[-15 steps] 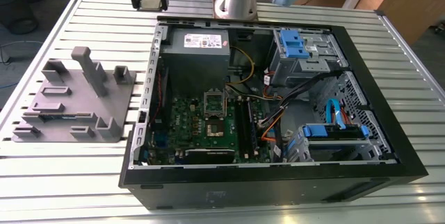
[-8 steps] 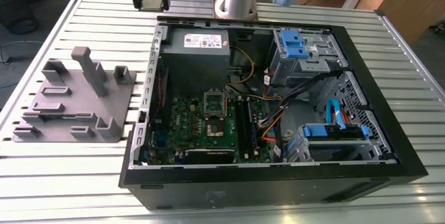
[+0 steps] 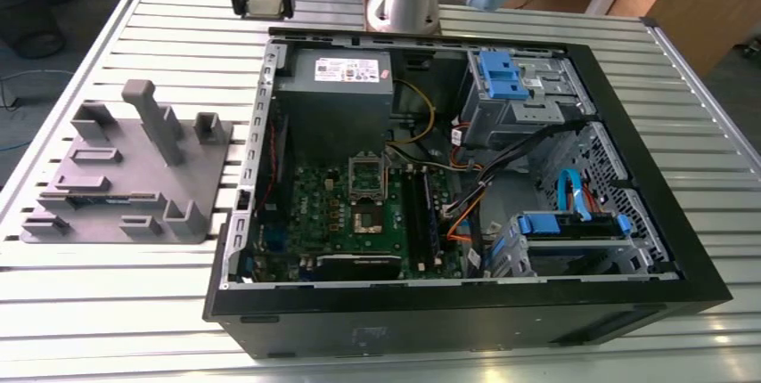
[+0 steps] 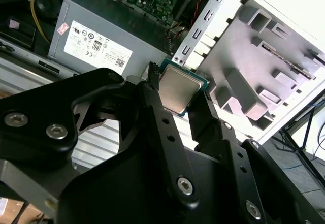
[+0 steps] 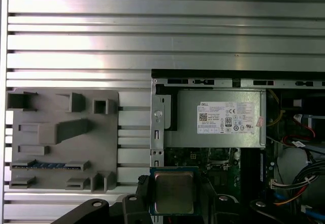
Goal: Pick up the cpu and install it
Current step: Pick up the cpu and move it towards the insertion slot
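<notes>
The gripper [image 4: 179, 96] is pinching the cpu [image 5: 173, 191] by two opposite edges between its black fingers [image 4: 152, 99], with the shiny metal top facing both wrist cameras. The chip is held in the air, clear of the slatted metal table [image 3: 119, 312]. It hangs close to the power supply [image 5: 223, 117], at the far end of the open computer case [image 3: 666, 249]. The grey plastic tray [image 3: 119, 178] lies on the table just beside the case, on the exterior view's left.

The pick-up looks done (the chip is off every surface) and the install is not. The socket [image 3: 366, 215] sits mid-board on the green motherboard [image 3: 321, 196], well apart from the arm [image 3: 405, 4]. Seating would likely call for squaring the chip with the socket and keeping it level, with little downward force.
</notes>
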Controlling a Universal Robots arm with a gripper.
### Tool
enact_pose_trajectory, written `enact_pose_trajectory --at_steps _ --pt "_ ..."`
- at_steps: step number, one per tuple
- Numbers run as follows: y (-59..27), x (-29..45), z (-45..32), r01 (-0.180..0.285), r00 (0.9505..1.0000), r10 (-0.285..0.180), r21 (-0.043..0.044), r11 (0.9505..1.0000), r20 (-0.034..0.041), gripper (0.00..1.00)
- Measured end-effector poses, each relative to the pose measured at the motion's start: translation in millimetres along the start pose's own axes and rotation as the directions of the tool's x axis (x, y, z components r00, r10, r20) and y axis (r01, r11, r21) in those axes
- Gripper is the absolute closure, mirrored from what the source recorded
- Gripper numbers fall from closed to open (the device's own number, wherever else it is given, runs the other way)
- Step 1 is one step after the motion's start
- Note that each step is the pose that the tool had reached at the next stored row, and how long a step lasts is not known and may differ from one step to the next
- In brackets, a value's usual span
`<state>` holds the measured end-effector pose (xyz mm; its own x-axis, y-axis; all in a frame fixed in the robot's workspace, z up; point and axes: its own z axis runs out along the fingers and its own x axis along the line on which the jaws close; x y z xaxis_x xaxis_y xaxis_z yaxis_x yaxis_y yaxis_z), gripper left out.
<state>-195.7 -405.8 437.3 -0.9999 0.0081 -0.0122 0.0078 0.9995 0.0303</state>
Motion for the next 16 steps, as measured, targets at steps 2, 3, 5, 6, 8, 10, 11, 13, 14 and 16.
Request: enact_pose_trajectory --at_steps 2,3,5,6,8,10,11,13,14,16 --pt "0.0 -0.7 0.0 0.000 1.0000 0.000 -0.0001 1.0000 0.0000 0.53" --pt "0.0 -1.2 0.0 0.000 1.0000 0.000 0.0001 1.0000 -0.0001 0.53" --pt "0.0 -2.1 0.0 0.000 1.0000 0.000 0.0000 1.0000 0.0000 0.53" --pt "0.0 -2.6 0.0 0.000 1.0000 0.000 0.0000 1.0000 0.0000 0.53" --pt "0.0 -3.6 0.0 0.000 1.0000 0.000 0.0000 1.0000 0.0000 0.53" --pt "0.0 -4.8 0.1 0.000 1.0000 0.000 0.0000 1.0000 0.0000 0.53" --pt "0.0 -5.5 0.1 0.000 1.0000 0.000 0.0000 1.0000 0.0000 0.53" --pt "0.0 -6.9 0.1 0.000 1.0000 0.000 0.0001 1.0000 0.0000 0.53" --pt "0.0 -7.5 0.1 0.000 1.0000 0.000 0.0001 1.0000 -0.0001 0.53" --pt "0.0 -8.1 0.1 0.000 1.0000 0.000 0.0000 1.0000 0.0000 0.53"
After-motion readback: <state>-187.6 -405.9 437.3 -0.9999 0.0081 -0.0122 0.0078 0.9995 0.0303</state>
